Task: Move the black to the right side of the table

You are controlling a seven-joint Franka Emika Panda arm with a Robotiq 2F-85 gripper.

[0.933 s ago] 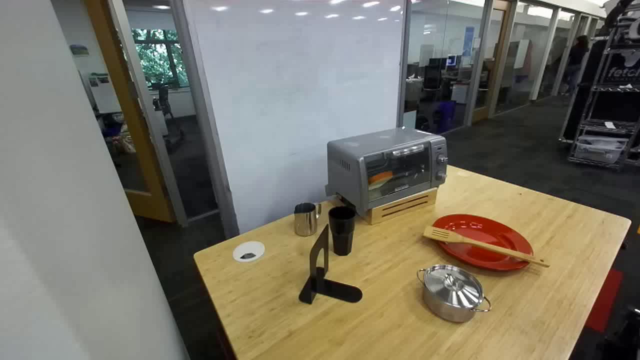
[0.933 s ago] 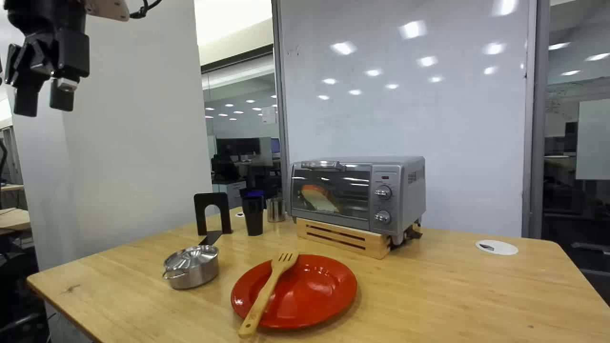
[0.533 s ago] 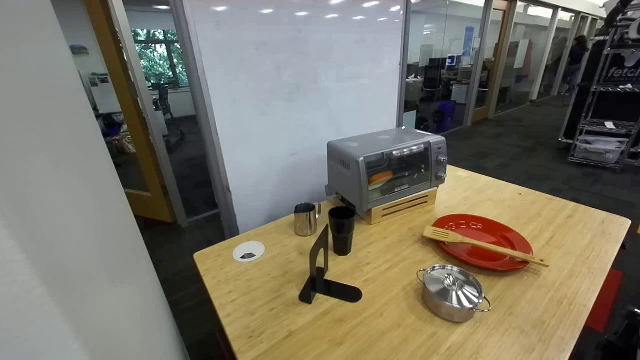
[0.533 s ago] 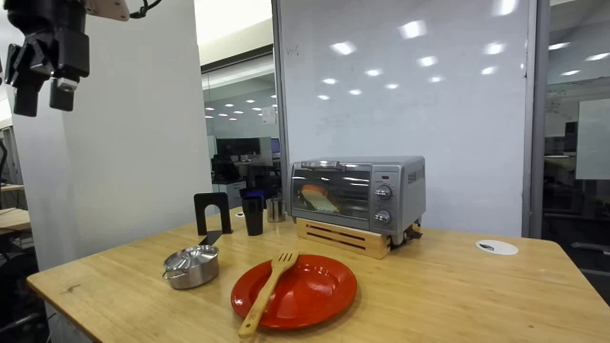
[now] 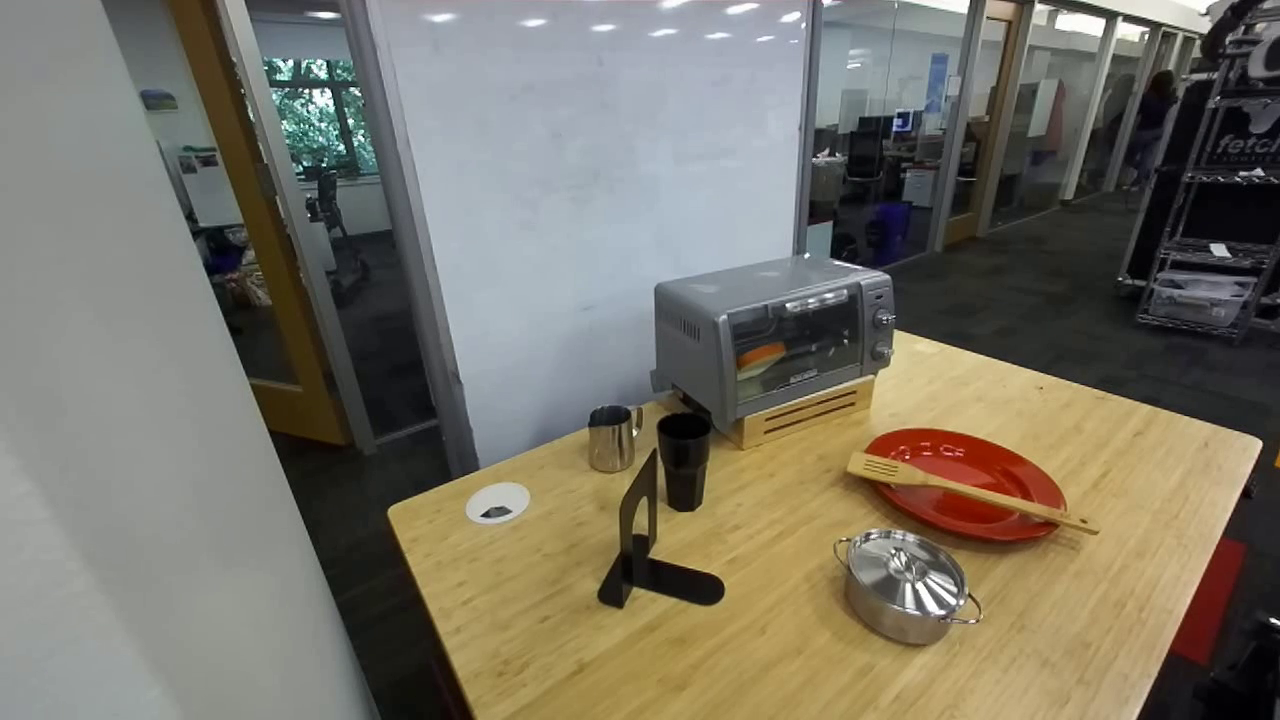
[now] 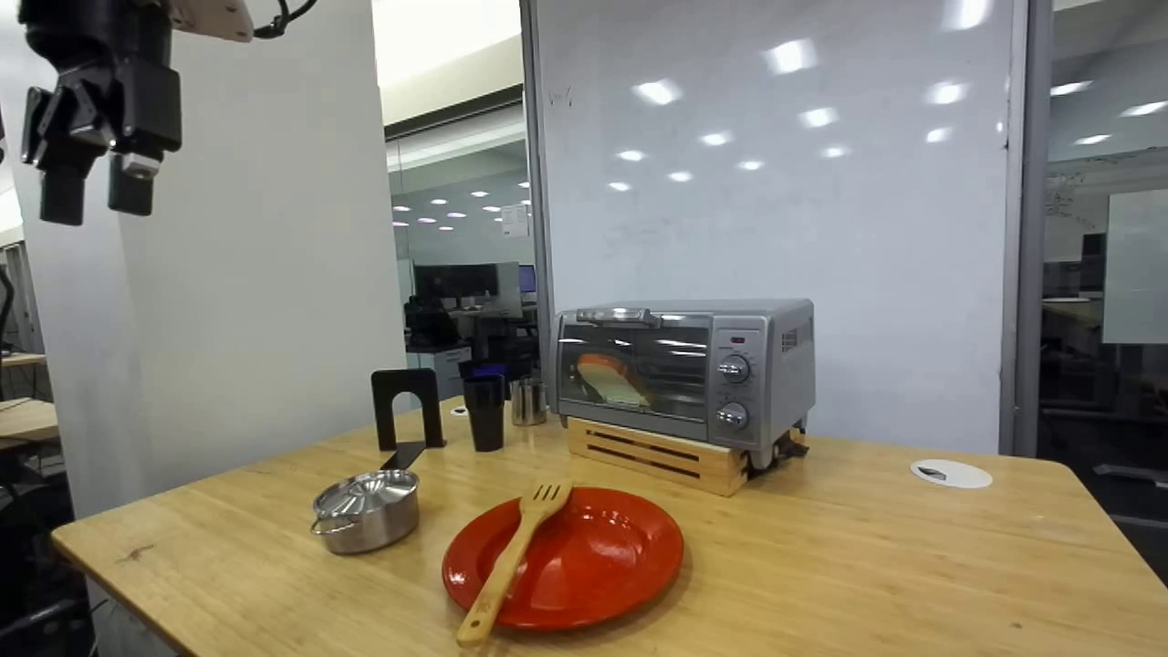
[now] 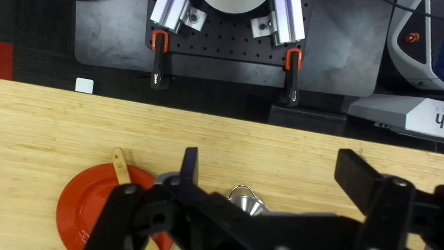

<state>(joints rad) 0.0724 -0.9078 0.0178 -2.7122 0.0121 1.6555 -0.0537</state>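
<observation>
Black cup (image 5: 685,470): stands mouth up on the surface (image 5: 545,640), between the black stand (image 5: 665,578) and the toaster oven (image 5: 770,335); its sides look easy to grab.
Toaster oven: sits on a wood box (image 5: 810,412), which holds it up.
Wooden turner (image 6: 507,568): rests on the red plate (image 6: 630,566), handle sticking out past the edge.
Gripper (image 6: 97,203): up high, spread wide with nothing in it, maybe so the cup can fit between. The job looks just begun.
</observation>
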